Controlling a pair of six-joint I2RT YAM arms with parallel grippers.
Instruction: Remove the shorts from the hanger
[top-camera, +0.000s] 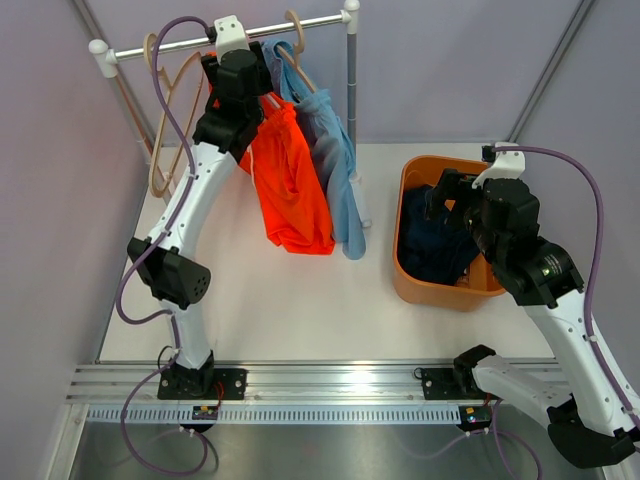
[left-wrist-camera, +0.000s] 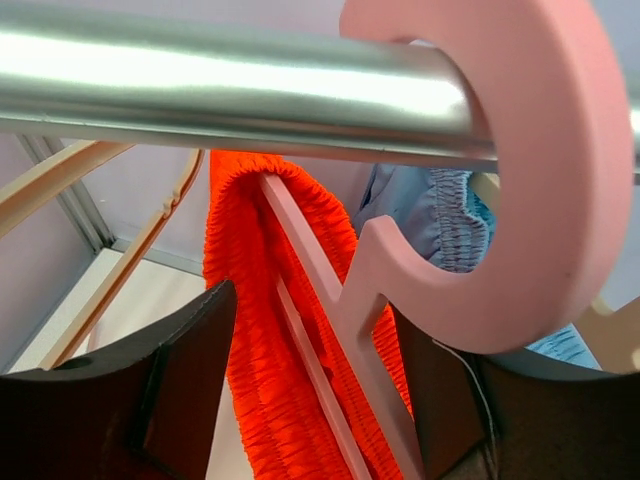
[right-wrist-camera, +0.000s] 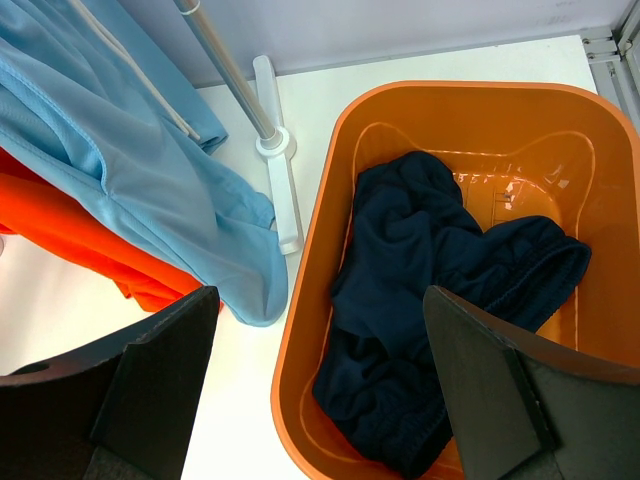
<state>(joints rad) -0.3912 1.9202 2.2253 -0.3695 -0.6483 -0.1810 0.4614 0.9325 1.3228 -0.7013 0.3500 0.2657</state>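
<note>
Though hidden overhead, pink hanger carries orange shorts.

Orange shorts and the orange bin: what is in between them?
The light blue shorts hang beside the orange shorts, then the rack's post, then bare table before the bin. The top view shows it.
</note>
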